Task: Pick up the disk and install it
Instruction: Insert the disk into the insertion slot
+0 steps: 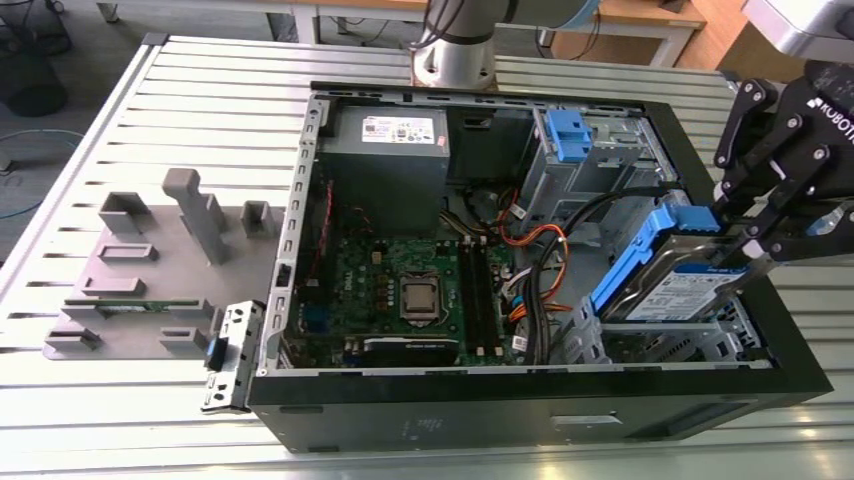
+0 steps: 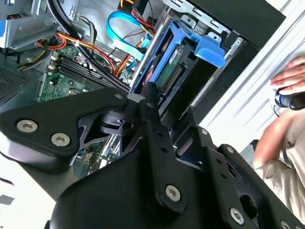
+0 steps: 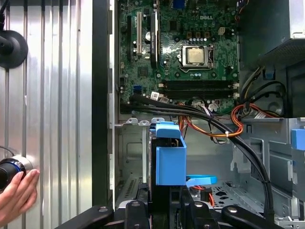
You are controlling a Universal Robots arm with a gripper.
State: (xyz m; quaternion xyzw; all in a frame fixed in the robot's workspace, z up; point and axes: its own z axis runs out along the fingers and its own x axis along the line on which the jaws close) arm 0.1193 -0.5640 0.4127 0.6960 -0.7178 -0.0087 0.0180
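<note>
**Q:** Where's the disk sitting right now?

**A:** The disk [image 1: 674,285] is tilted up on edge inside the case [image 1: 534,405], in the corner at the exterior view's right. Its low end is down at the metal bay [image 1: 694,345] – can't tell if it touches. The blue carrier [image 1: 638,250] frames the silver body, and the label faces up.

**Q:** And the gripper, has it got hold or not?

**A:** Yep, the gripper [image 1: 737,238] is clenched on the disk's high end, with a black finger on each side. In both wrist views the carrier sticks out from between the fingers [image 2: 148,98].

**Q:** What's around it?

**A:** The orange and black cables [image 1: 541,250] run just beside the disk, between it and the motherboard [image 1: 400,280] in the middle of the case. The grey power supply [image 1: 387,150] is at the far end. Outside the case wall, a person's hand [image 3: 16,195] rests on the table [image 1: 200,100] against a small round dark thing. Some grey blocks [image 1: 147,260] stand well apart, at the exterior view's left.
</note>
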